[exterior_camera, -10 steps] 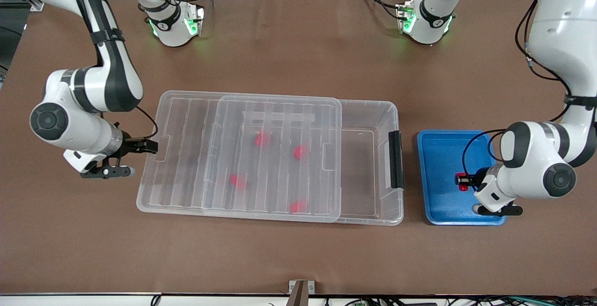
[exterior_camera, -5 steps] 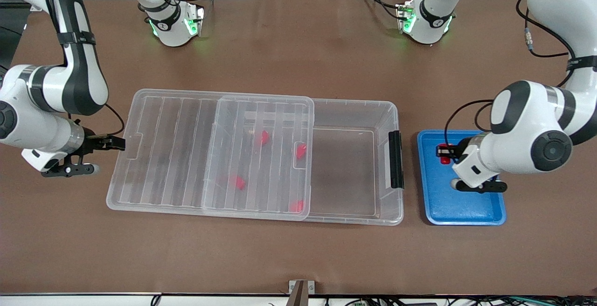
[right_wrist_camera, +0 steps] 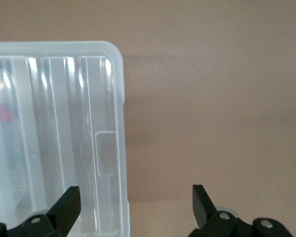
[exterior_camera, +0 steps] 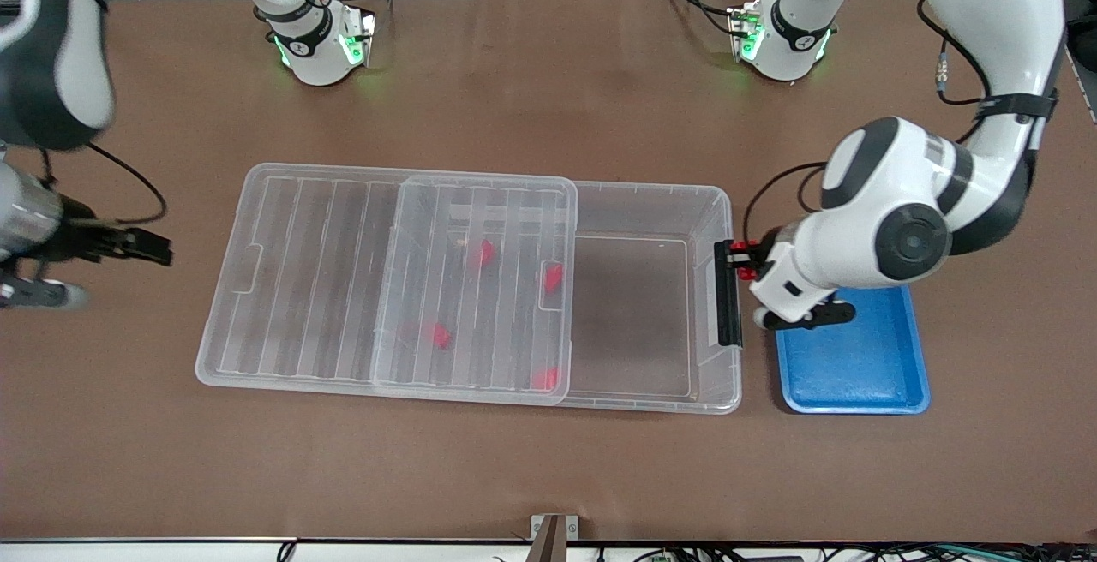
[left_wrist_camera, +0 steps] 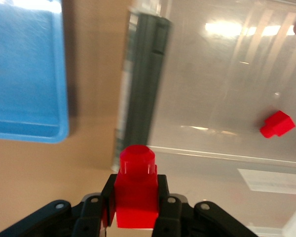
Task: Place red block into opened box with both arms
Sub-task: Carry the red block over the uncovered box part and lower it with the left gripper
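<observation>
left gripper [exterior_camera: 744, 259]: fingers clamped on the red block [left_wrist_camera: 135, 191], up in the air over the box's latch end, at the rim by the black latch [exterior_camera: 727, 292]
red block: nub end sticks out past the fingertips, not yet in the box
box [exterior_camera: 651, 194]: clear, lid [exterior_camera: 326, 275] slid toward the right arm's end and overhanging that end; the part near the latch lies uncovered, bare floor there
other red blocks [exterior_camera: 485, 254]: four inside the box, under the lid
blue tray [exterior_camera: 857, 365]: just beside the latch end, small gap of table [exterior_camera: 548, 468] between
right gripper [exterior_camera: 137, 245]: fingers spread wide, holding nothing, apart from the lid's edge, over bare table
</observation>
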